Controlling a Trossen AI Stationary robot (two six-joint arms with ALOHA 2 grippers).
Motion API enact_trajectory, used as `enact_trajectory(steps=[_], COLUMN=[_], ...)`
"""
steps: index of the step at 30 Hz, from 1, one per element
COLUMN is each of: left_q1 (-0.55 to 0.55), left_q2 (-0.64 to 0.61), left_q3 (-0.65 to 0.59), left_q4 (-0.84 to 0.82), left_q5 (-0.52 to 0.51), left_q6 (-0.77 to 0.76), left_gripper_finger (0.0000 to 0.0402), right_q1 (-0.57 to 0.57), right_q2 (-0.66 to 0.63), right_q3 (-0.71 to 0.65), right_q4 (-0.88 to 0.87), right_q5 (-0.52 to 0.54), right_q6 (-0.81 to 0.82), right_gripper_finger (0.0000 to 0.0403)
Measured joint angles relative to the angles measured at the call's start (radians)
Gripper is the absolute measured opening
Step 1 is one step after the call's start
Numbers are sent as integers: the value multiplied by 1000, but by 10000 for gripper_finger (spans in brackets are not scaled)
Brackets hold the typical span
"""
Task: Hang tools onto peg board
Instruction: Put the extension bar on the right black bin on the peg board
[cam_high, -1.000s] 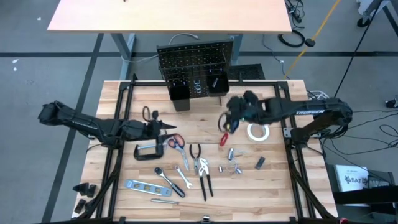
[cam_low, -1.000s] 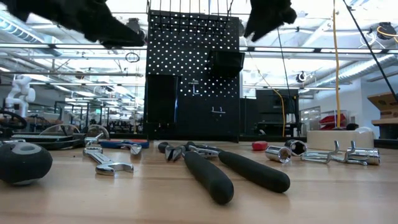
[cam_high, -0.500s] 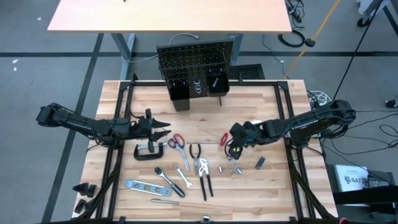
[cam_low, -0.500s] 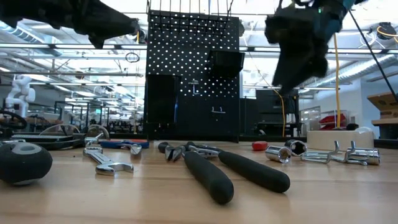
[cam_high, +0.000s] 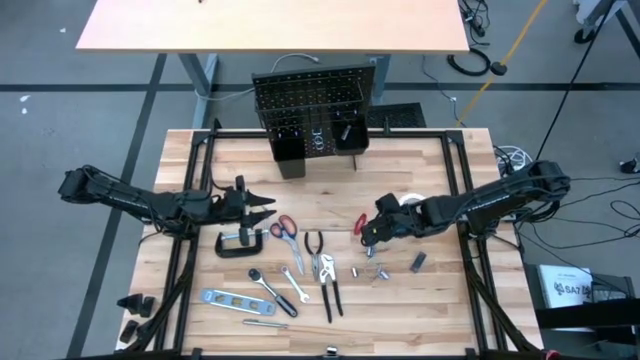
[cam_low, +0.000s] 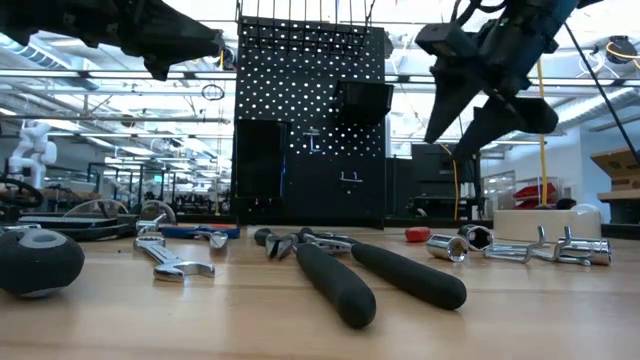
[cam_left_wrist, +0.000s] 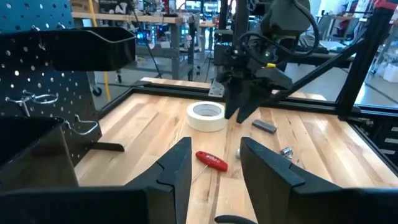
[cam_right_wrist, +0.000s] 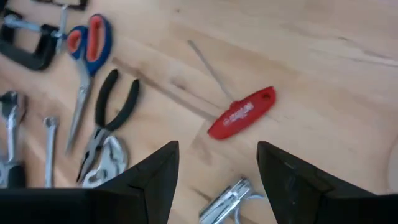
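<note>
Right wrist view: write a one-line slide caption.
Right tool open above the red-handled screwdriver on the table, with scissors and pliers beyond.

Your tools (cam_high: 300, 265) lie flat, scattered across the tabletop; the black peg board (cam_high: 312, 105) stands upright at the far edge
</note>
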Motion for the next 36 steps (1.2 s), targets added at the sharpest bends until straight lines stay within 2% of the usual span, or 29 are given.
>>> enact_trajectory(steps=[7,11,15,19,22,26,36], left_q1=[0,0,0,0,0,0,0], left_q2=[1,1,1,1,1,1,1], left_q3=[0,0,0,0,0,0,0], left_q4=[0,0,-1,-1,-1,-1,-1], left_q5=[0,0,0,0,0,-1,-5], left_q6=[0,0,1,2,8,9,9], left_gripper_finger=[132,132,132,132,132,132,132], right_q1=[-17,9,67,99,108,111,122], right_q2=[3,3,3,11,44,131,307], right_q3=[0,0,0,0,0,17,186], right_q4=[57,49,-7,-68,-44,-18,-206], right_q5=[28,13,78,104,96,17,-6], right_q6=[-127,47,240,357,390,393,386], right_gripper_finger=[208,208,208,208,208,208,208])
